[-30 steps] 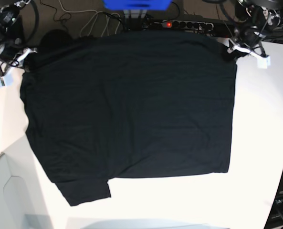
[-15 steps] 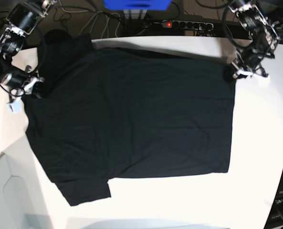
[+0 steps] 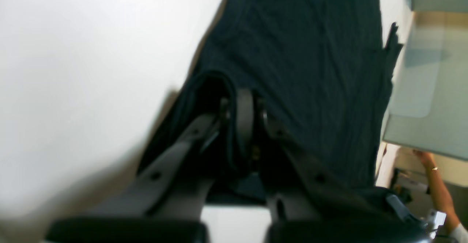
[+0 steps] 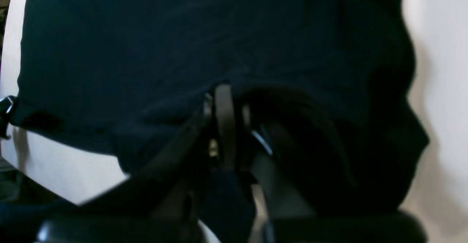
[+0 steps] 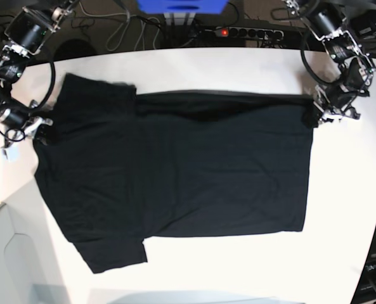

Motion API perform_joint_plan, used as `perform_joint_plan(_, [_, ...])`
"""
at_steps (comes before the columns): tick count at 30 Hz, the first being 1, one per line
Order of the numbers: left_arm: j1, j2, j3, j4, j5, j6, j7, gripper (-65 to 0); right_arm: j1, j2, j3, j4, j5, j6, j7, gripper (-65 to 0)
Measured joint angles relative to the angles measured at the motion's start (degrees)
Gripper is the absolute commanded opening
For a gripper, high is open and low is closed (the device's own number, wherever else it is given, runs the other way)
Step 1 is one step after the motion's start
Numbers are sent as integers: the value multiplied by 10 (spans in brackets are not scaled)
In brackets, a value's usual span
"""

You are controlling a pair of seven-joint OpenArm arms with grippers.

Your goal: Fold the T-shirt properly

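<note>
The black T-shirt [image 5: 175, 171] lies spread plain side up on the white table [image 5: 346, 209]; no print shows. Its far edge is lifted and drawn nearer, with a fold line along the top [image 5: 226, 98]. My left gripper [image 5: 316, 117] is shut on the shirt's far right corner; in the left wrist view it [image 3: 239, 104] pinches a bunch of black cloth [image 3: 310, 53]. My right gripper [image 5: 38, 133] is shut on the far left corner; in the right wrist view it [image 4: 225, 100] clamps dark cloth [image 4: 182, 27]. One sleeve [image 5: 111, 250] sticks out at the near left.
A power strip [image 5: 245, 31], cables and a blue box [image 5: 181, 5] lie beyond the table's far edge. A grey surface [image 5: 10, 253] adjoins the table at the near left. A person's arm [image 3: 435, 184] shows off the table in the left wrist view.
Both grippers have moved nearer with the shirt's far corners held. The far edge has come off the back of the table, baring a white strip there.
</note>
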Motion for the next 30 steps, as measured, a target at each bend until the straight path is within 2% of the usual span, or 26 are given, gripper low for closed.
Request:
perform_joint_plan(7, [-57, 13, 0, -9, 116, 0, -1, -650, 1, -1, 0, 0, 1, 0, 25, -650])
perform_joint_plan(12, [-79, 21, 0, -9, 143, 0, 2, -650, 2, 0, 0, -39, 2, 0, 43, -650])
perform_joint_plan(16, [-86, 22, 1, -9, 144, 0, 1, -650, 1, 0, 0, -78, -3, 0, 40, -650])
perform_joint_plan(30, [-85, 22, 0, -9, 144, 0, 0, -650, 0, 0, 0, -79, -2, 0, 44, -650])
